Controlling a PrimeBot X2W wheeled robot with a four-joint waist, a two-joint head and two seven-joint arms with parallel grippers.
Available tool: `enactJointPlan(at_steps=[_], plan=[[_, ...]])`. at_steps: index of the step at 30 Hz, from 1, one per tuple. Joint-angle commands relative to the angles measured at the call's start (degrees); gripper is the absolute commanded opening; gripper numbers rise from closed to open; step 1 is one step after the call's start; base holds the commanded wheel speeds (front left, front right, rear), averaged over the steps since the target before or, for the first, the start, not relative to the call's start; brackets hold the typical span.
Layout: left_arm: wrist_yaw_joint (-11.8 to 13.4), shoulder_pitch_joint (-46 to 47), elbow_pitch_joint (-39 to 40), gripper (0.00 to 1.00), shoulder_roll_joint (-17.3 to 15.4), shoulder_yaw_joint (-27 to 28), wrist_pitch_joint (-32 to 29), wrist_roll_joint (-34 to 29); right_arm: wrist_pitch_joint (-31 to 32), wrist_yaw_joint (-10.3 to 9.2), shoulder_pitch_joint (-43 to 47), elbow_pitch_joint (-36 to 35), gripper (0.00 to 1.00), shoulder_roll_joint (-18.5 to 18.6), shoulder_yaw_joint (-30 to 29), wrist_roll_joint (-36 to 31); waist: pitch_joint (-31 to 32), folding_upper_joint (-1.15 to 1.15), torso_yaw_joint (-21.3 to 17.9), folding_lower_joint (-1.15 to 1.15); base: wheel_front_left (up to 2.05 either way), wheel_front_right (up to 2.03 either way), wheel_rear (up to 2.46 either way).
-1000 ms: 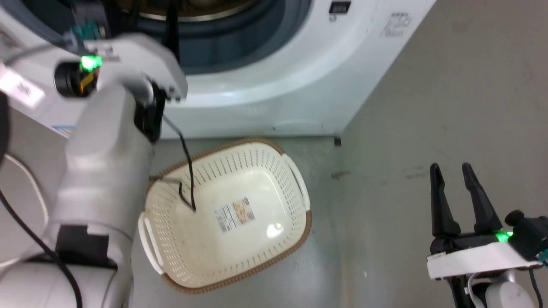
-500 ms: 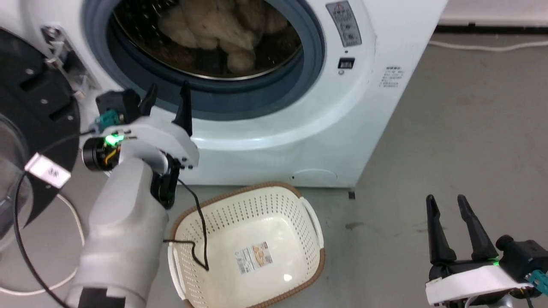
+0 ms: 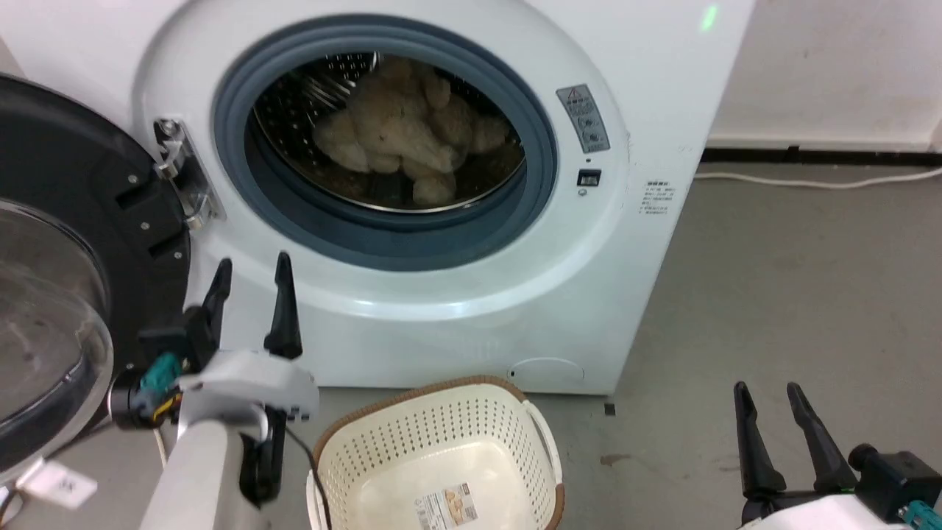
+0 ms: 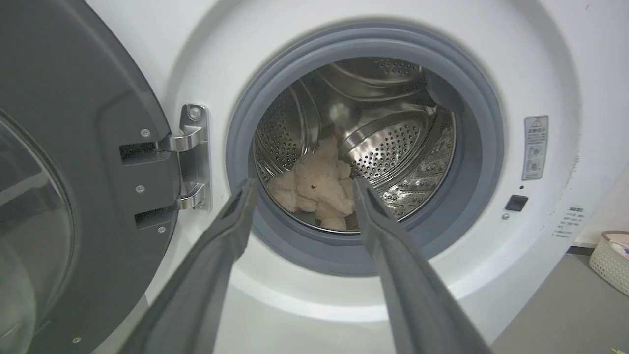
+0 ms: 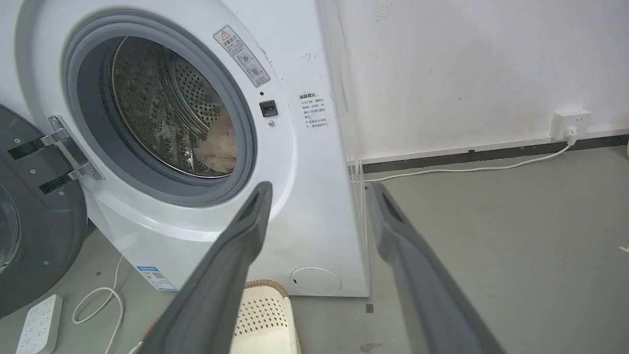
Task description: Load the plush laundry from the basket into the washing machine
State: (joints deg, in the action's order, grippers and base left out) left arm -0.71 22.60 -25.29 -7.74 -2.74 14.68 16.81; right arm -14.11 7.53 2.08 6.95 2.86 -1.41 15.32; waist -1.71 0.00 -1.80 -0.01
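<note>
Head view first. The washing machine (image 3: 647, 110) takes up most of the top, with its door (image 3: 81, 169) swung wide open to the left. The plush toy (image 3: 401, 132), fluffy and cream-beige, is lying inside the drum (image 3: 294, 110), back past the grey rubber ring (image 3: 537, 147). The basket (image 3: 441, 434) sits on the floor (image 3: 795, 294) just in front of the machine, empty apart from the label sticker (image 3: 449, 506) on its bottom. The left pincer (image 3: 252, 266) is low on the left, in front of the machine's white front below the opening. Its fingers are spread and it's holding nothing. The right pincer (image 3: 767, 391) is at the lower right over bare floor, well apart from the basket, and it's also spread and empty.

In the left wrist view, the two long fingers rise wide apart and point at the opening. The plush toy shows between them, down at the bottom of the drum. The door's metal hinge (image 4: 194, 157) is just left of the ring, and another basket (image 4: 609, 258) sits at the far right edge.

The right wrist view has its fingers spread too, with nothing between them. It sees the machine at an angle, so just a bit of the plush toy peeks out in the drum. The basket's rim shows at the bottom by the left finger. A power strip (image 5: 39, 324) lies on the floor at the left, and a wall socket (image 5: 570, 123) has a white cable (image 5: 467, 170) running from it.
</note>
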Motion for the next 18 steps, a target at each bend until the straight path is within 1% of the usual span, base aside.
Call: enactJointPlan(at_steps=[1, 4, 5, 6, 7, 11, 18], plan=[[0.7, -3.3, 3.0, 1.00, 0.2, 0.3, 0.3, -0.9, 0.3, -0.04, 1.3, -0.1, 1.00, 0.0, -0.3, -0.5, 1.4, 0.00, 0.0, 0.01, 0.00, 0.00, 0.00], [1.2, -7.4, 6.7, 1.00, 0.0, 0.0, 0.3, -2.1, 0.6, -0.04, 2.4, -0.5, 1.00, 0.0, -0.5, -0.9, 2.1, 0.00, 0.0, 0.01, 0.00, 0.00, 0.00], [1.2, -7.4, 6.7, 1.00, 0.0, 0.0, 0.3, -2.1, 0.6, -0.04, 2.4, -0.5, 1.00, 0.0, -0.5, -0.9, 2.1, 0.00, 0.0, 0.01, 0.00, 0.00, 0.00], [1.3, -9.7, 8.6, 1.00, -0.3, -0.3, 0.3, -2.8, 0.7, -0.04, 2.9, -0.8, 1.00, 0.0, -0.6, -1.1, 2.4, 0.00, 0.0, 0.01, 0.00, 0.00, 0.00], [1.3, -9.7, 8.6, 1.00, -0.3, -0.3, 0.3, -2.8, 0.7, -0.04, 2.9, -0.8, 1.00, 0.0, -0.6, -1.1, 2.4, 0.00, 0.0, 0.01, 0.00, 0.00, 0.00], [1.3, -14.3, 11.3, 1.00, -1.5, -1.0, -0.2, -3.6, 1.0, -0.04, 3.8, -1.5, 1.00, 0.0, -0.5, -1.6, 3.0, 0.00, -0.1, 0.01, 0.00, 0.00, 0.00], [1.6, -18.8, 13.9, 1.00, -1.8, -1.5, -1.7, -3.3, 1.0, -0.04, 5.0, -1.8, 1.00, 0.0, -0.4, -1.9, 3.5, 0.00, 0.3, 0.01, 0.00, 0.00, 0.00]])
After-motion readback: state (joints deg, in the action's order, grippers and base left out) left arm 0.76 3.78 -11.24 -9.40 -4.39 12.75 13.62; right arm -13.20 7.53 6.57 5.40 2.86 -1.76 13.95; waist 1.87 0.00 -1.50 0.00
